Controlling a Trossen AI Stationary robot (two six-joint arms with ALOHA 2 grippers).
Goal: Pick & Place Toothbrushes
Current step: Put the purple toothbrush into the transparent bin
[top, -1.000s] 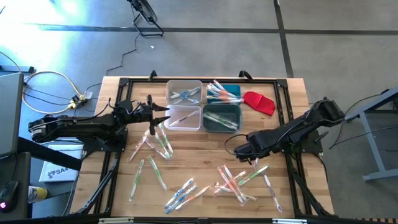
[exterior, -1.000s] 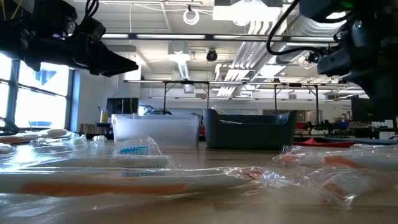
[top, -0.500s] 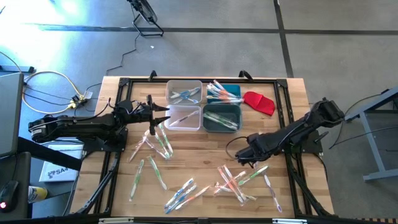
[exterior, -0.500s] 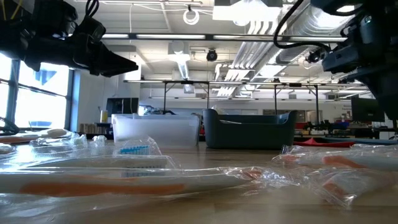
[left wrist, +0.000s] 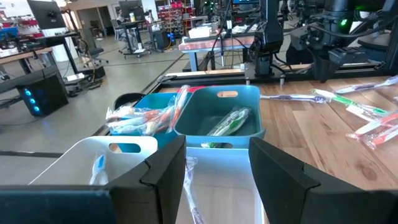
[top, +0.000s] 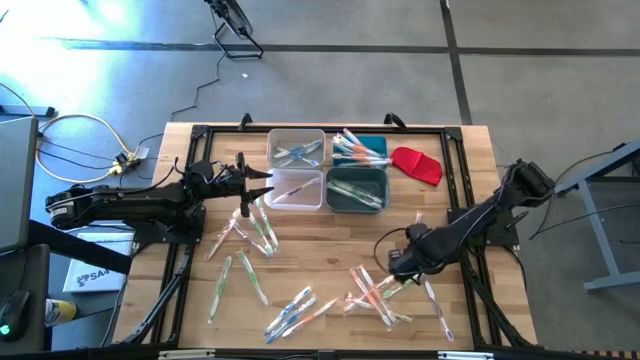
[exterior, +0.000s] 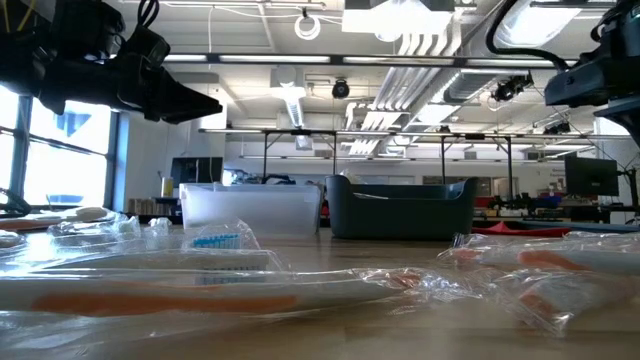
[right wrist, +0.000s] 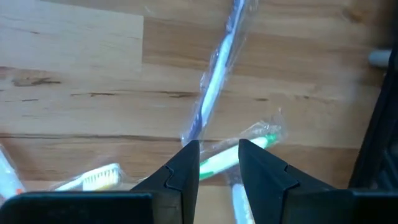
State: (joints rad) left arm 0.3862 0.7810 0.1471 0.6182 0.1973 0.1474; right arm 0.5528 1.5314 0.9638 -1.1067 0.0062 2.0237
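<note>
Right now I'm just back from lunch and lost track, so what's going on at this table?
A two-armed robot is sorting wrapped toothbrushes from the wooden table into four bins, some already holding brushes. The right gripper hangs, fingers apart, just above a green-accented toothbrush in the right-hand pile, not gripping it. The left gripper hovers open at the clear front bin with nothing between its fingers. Many brushes lie loose, and a red cloth-like piece sits beside the bins.
</note>
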